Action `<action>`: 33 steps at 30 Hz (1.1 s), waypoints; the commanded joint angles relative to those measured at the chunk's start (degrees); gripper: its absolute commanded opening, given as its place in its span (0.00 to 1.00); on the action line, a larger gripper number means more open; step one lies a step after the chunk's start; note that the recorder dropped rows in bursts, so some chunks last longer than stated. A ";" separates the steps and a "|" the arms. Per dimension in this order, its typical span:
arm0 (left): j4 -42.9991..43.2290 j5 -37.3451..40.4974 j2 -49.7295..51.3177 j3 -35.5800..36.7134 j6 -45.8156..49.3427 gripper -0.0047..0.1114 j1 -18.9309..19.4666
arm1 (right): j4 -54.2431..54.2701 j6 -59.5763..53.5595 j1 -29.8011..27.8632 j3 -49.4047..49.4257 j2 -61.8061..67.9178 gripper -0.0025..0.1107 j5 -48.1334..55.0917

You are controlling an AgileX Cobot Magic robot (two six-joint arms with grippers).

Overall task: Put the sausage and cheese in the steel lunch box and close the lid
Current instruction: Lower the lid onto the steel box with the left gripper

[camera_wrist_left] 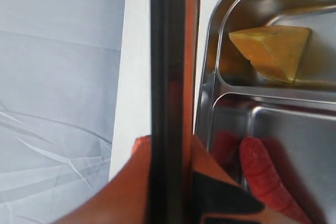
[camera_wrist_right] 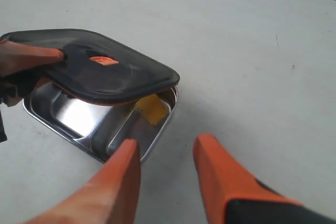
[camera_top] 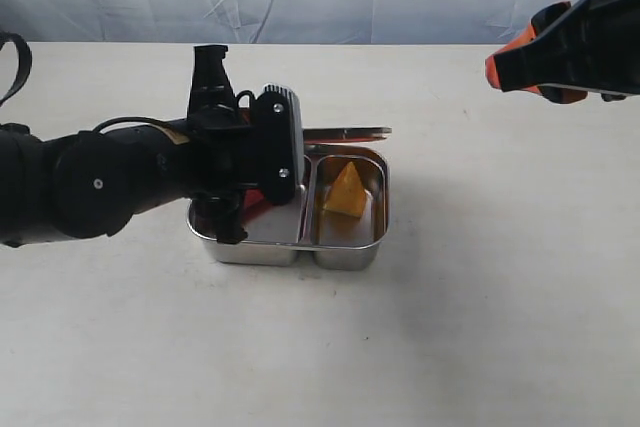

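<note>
Your left claw [camera_wrist_left: 170, 153] is closed narrow on one short edge of the lid [camera_wrist_right: 113, 74], one finger on top and one below. The lid hangs in the air above the lunch box [camera_top: 345, 255], clearly tilted, and it is not yet sitting on the rim. Its orange seal side faces down to the box.

Both foods are already inside. The cheese [camera_top: 347, 192] stands in the compartment on the side of the right arm, and the sausage [camera_wrist_left: 265, 177] lies in the other compartment, just under the left claw.

The relation that matters for you now: the box is directly below the lid, and the long side of the lid runs about the same way as the long side of the box. In the right wrist view the lid covers the sausage side and only part of the cheese side, so I judge it must shift a little toward the cheese before you lower it.

The right claw [camera_wrist_right: 165, 174] is wide and holds nothing. It is raised and well apart from the box, so the left arm is the nearer one.
</note>
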 commanded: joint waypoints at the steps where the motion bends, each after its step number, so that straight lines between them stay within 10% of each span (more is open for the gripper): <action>1: -1.67 0.27 0.06 -0.01 -0.30 0.04 -2.63 | -0.99 0.04 -0.32 -0.41 -0.44 0.34 -0.26; 15: -33.18 -6.57 2.99 -0.01 25.10 0.04 -10.33 | -0.99 0.27 -0.32 -0.41 -0.44 0.34 -0.12; 33: -38.31 0.91 2.99 -0.01 25.19 0.04 -10.36 | -0.37 0.53 -0.32 -0.41 -0.44 0.34 0.02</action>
